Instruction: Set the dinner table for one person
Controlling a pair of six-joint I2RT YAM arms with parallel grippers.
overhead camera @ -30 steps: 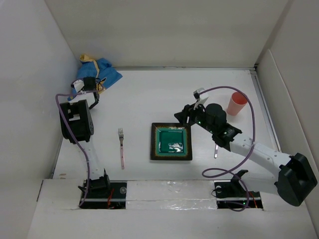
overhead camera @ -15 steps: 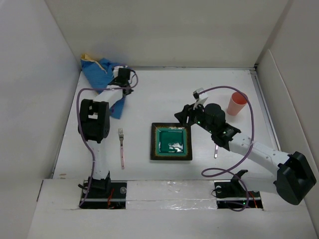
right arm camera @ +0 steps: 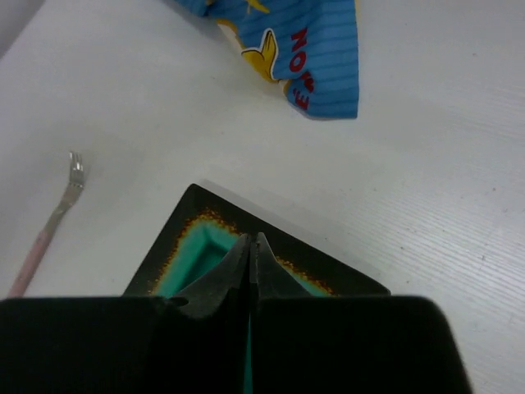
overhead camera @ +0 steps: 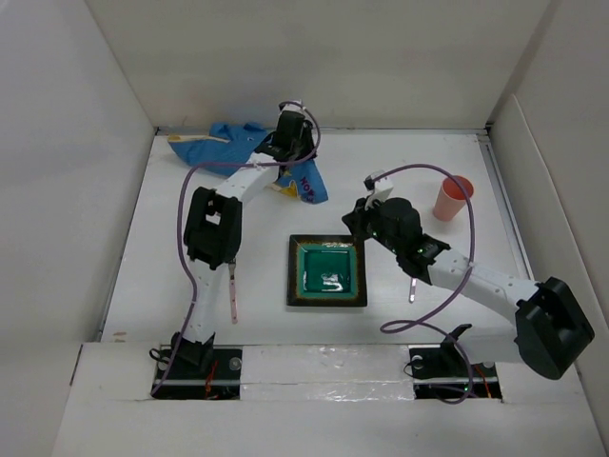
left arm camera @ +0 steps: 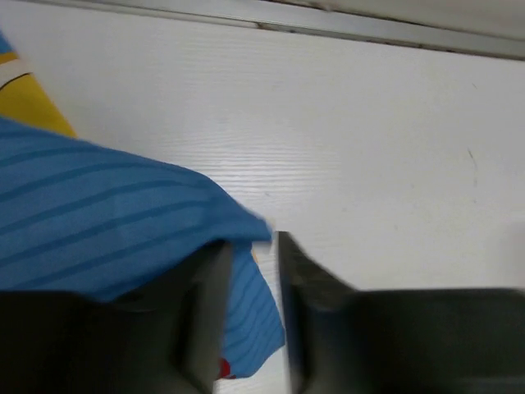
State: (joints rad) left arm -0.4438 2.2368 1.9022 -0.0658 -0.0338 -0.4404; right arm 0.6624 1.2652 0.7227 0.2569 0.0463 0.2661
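The counter [overhead camera: 400, 143], a matte white surface walled by white panels, lies under every item. The left tool [left arm camera: 248, 254] is at the far side, near the back wall, its fingers closed on a fold of the blue cartoon-printed placemat [overhead camera: 238, 138]. The cloth is crumpled, one end hanging toward the centre. The right tool [right arm camera: 250, 246] is closed, fingers pressed together with nothing between them, at the far right corner of the square green plate [overhead camera: 295, 271] with a black rim. A pink-handled fork [overhead camera: 233, 300] lies left of the plate, apart from it. A pink cup [overhead camera: 452, 198] stands upright at the far right
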